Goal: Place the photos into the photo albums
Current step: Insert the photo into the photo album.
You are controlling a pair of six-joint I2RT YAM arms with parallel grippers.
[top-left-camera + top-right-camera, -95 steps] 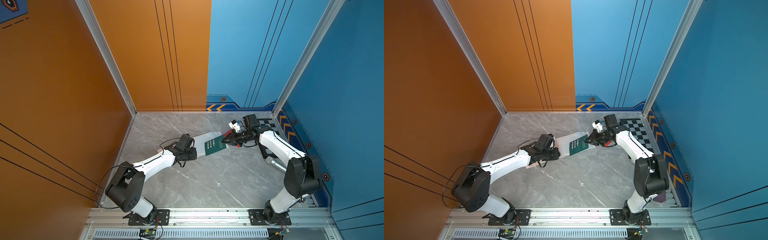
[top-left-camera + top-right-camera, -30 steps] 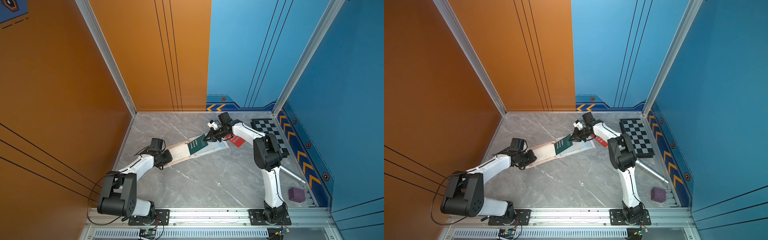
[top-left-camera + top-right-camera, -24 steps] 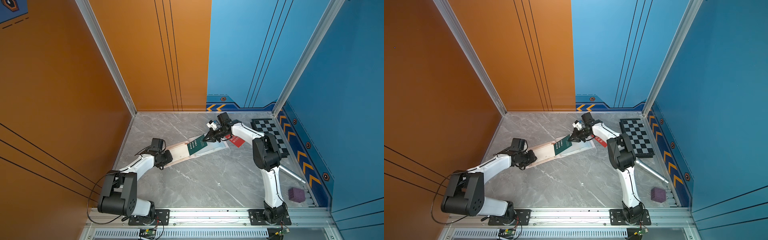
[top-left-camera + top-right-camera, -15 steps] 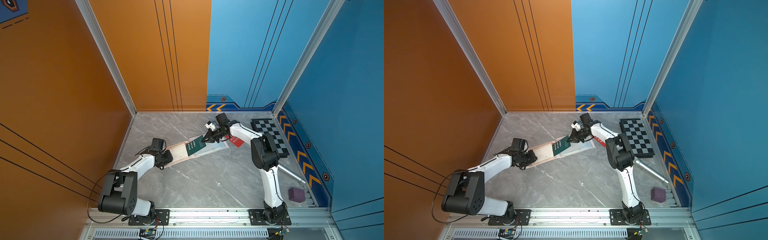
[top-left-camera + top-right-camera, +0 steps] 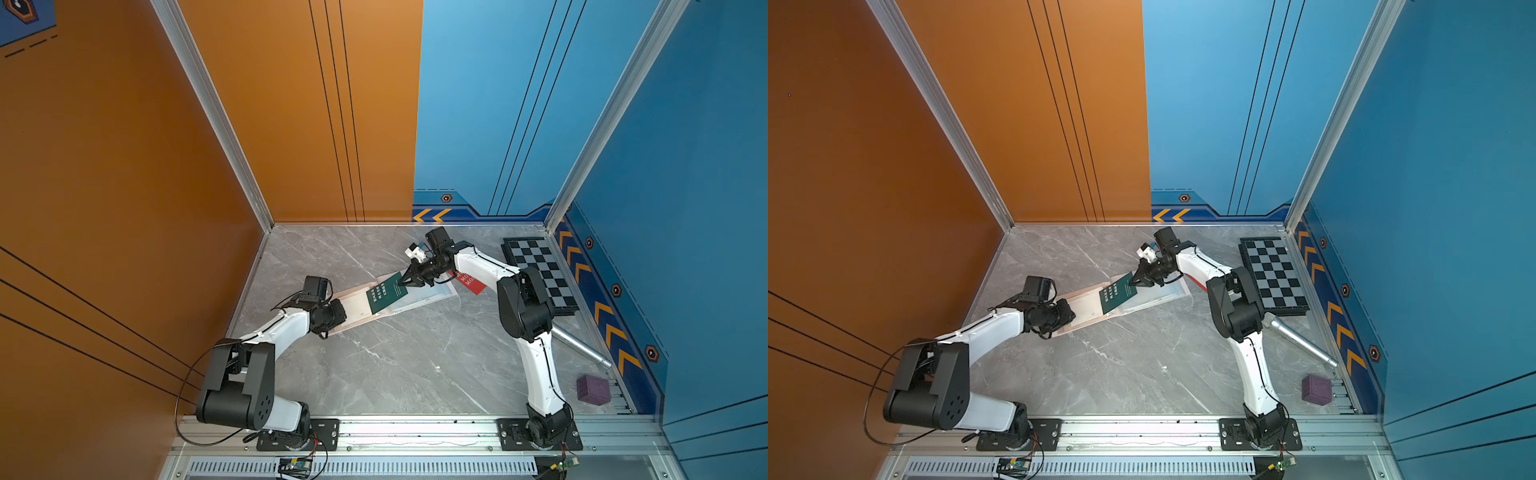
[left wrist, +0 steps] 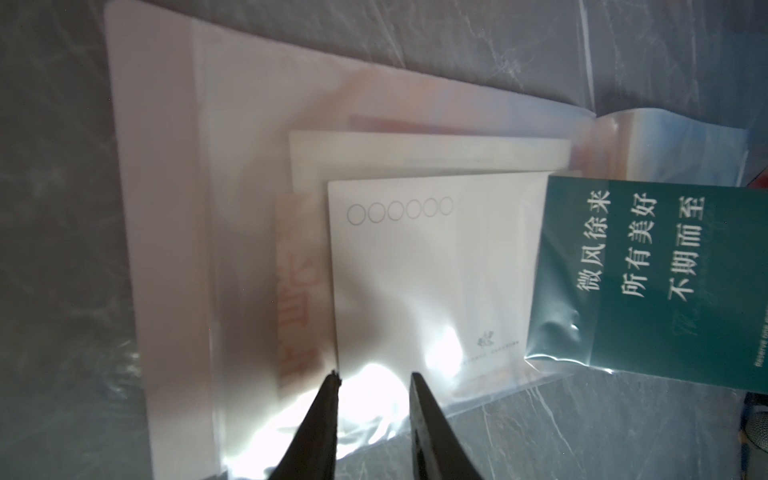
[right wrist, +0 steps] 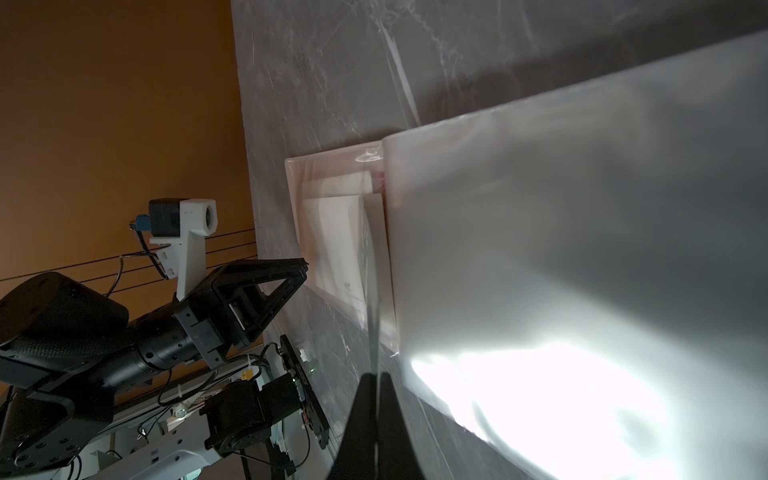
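Midway, feeding a dark green printed card [image 5: 387,294], pinched in the shut right hand [image 5: 402,282], into a clear sleeve [image 6: 665,141] of the open pale pink soft-cover album [image 5: 357,309] beside stored pale cards [image 6: 415,270], holding the left hand [image 6: 374,372] parted at its edge, leaving one red card [image 5: 469,282] on the grey counter [image 5: 395,365].

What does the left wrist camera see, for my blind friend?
A dark green card with white Chinese writing overlaps the clear sleeve of an open pale album. White cards lie inside; the left end effector shows black tips apart.

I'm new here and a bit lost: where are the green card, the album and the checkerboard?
green card [image 5: 386,294], in a top view, middle of its printed face.
album [image 5: 353,309], in a top view, its pale open page.
checkerboard [image 5: 1273,272], in a top view, its centre squares.
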